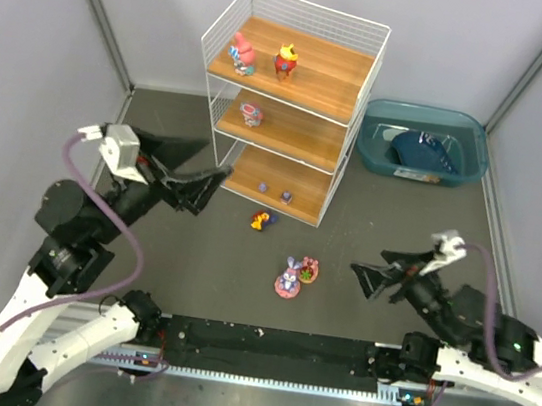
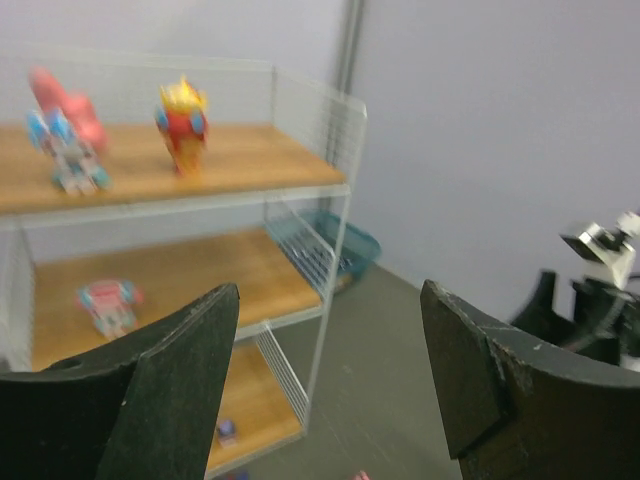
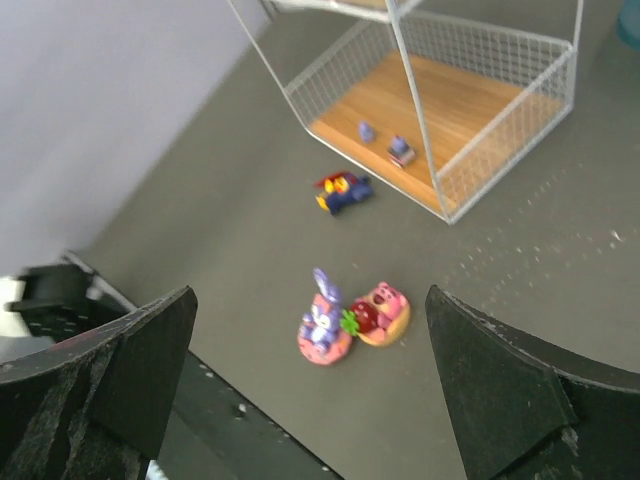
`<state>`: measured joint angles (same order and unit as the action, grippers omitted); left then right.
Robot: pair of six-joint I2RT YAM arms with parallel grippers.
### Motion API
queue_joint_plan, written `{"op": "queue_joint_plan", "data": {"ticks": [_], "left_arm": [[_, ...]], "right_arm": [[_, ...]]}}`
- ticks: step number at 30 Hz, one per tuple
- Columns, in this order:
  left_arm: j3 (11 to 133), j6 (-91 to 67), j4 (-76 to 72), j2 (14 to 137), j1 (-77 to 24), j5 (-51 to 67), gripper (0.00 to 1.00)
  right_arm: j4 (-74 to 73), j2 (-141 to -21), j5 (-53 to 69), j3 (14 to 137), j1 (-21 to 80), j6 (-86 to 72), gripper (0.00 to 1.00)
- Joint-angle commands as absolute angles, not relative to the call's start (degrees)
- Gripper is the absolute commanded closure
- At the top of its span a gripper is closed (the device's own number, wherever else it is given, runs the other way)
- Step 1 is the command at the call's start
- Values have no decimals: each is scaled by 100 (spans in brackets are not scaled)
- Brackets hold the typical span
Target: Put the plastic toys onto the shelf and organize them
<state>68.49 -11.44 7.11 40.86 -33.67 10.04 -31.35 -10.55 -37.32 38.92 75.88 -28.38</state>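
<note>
From above, the white wire shelf [image 1: 329,75] stands at the back of the dark table [image 1: 182,261]. On its top board stand a pink bunny-ear toy [image 1: 242,54] and a red and yellow toy [image 1: 287,61]. A small pink toy [image 1: 252,115] sits on the middle board. In front of the shelf, a blue, red and yellow toy [image 1: 262,220] lies on the table. Nearer the arms, a purple bunny toy [image 1: 287,280] and a pink and red toy [image 1: 309,269] touch each other. A teal bin [image 1: 470,127] sits to the right of the shelf. The left gripper [image 1: 219,156] is up beside the shelf, with its jaws spread wide. The right gripper [image 1: 367,260] is to the right of the two touching toys, with its jaws spread wide too.

The left wrist camera shows its fingers far apart. The shelf and toys on it look blurry behind them.

The right wrist camera shows its fingers far apart. The three toys on the table lie between them.
</note>
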Motion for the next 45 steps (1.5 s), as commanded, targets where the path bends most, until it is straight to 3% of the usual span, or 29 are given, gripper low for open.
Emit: {"op": "queue_joint_plan", "data": {"ticks": [1,7,13,17,22,28,32,40,45], "left_arm": [[5171,-2020,158,3675,-3524,1485,21],[3482,-2793,194,3068,-3849,1415,21],[2681,-2918,132,2795,-4069,1072,19],[2575,-2883,44,3049,-4174,1151,19],[2382,-3214,79,3295,-4359,364,18],[2207,-3436,-234,4242,-4316,-228,7],[2013,-3340,-1456,4964,-3921,719,7],[2688,-2497,-1126,5625,-3832,1458,8],[2663,-2373,-1029,5546,-5145,907,11]], "right_arm": [[-3182,-1809,-4192,3613,7576,-3295,1],[-3138,-2425,-4562,2937,7524,-4218,1],[-2339,-2575,-3596,2295,7129,-4316,2],[-1847,-2838,-2666,2066,6733,-4219,2],[-1521,-3137,-2496,2030,6583,-4192,2],[-1476,-3208,-2435,2083,6557,-4096,2],[-1573,-3068,-2382,2100,6530,-4069,2],[-1714,-2777,-2347,1943,6416,-4122,2],[-1687,-2777,-2329,1846,6284,-4210,4]]}}
